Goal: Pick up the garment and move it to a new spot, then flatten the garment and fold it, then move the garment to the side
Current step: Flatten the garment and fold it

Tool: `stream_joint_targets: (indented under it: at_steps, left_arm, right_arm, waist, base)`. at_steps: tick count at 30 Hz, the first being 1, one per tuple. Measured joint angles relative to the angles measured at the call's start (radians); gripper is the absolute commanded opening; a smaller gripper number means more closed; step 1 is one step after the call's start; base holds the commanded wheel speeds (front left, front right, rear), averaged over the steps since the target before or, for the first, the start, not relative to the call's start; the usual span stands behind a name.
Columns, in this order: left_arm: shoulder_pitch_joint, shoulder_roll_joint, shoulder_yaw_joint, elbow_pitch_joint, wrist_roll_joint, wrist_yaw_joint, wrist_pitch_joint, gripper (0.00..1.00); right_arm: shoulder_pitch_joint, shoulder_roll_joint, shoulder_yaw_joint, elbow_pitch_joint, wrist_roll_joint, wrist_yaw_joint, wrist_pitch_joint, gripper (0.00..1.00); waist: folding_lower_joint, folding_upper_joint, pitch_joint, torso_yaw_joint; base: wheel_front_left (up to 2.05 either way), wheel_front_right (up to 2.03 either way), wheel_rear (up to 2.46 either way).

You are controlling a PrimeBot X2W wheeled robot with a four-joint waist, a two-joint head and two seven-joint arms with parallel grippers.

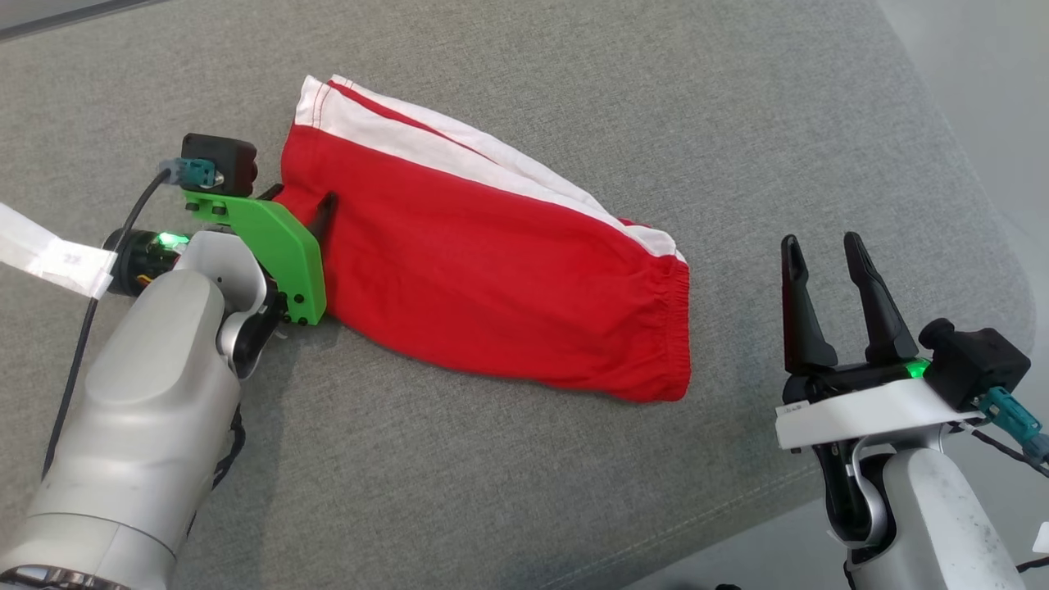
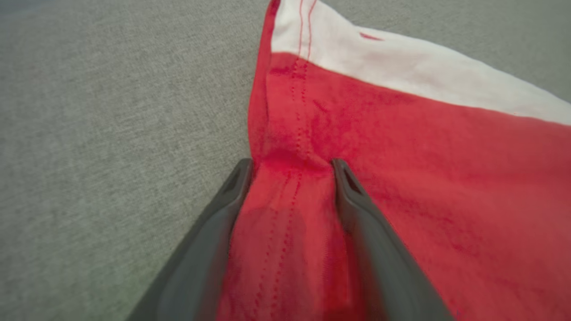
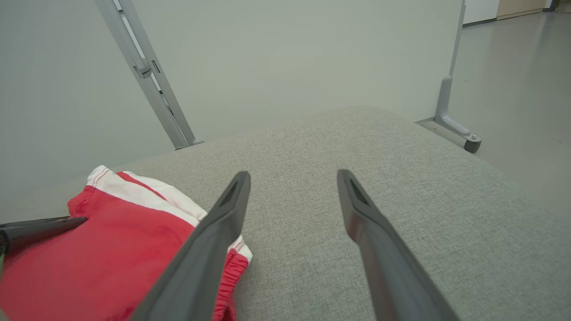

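Wide-spread left tool astride garment hem, ungripped — right tool agape, empty

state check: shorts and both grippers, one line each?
red shorts: lying fairly flat on grey cushion, hem end bunched up.
left gripper: open, jaws straddling the bunched hem.
right gripper: open, empty, past the waistband end, not touching cloth.
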Motion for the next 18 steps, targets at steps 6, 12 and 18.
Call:
stream_joint_targets:
  at_steps: [6,12,18]
  left_arm:
    - [-0.019,0.005,-0.031,0.041,-0.01,-0.003,0.005,0.0]
    - [-0.027,-0.007,-0.004,0.076,-0.023,0.038,-0.059,0.0]
    - [0.018,0.01,0.087,0.082,-0.099,0.081,-0.165,0.0]
  right_arm:
    - [-0.001,0.0,-0.003,0.0,0.01,0.0,0.0,1.0]
    - [0.002,0.0,-0.02,-0.012,0.008,0.0,0.0,1.0]
    - [0.003,0.0,-0.033,-0.021,-0.019,0.0,0.0,1.0]
  waist:
    - [0.0,0.0,0.0,-0.002]
    - [0.0,0.0,0.0,0.016]
    - [0.0,0.0,-0.006,0.058]
  base:
    - [0.0,0.0,0.0]
    - [0.0,0.0,0.0]
    - [0.0,0.0,0.0]
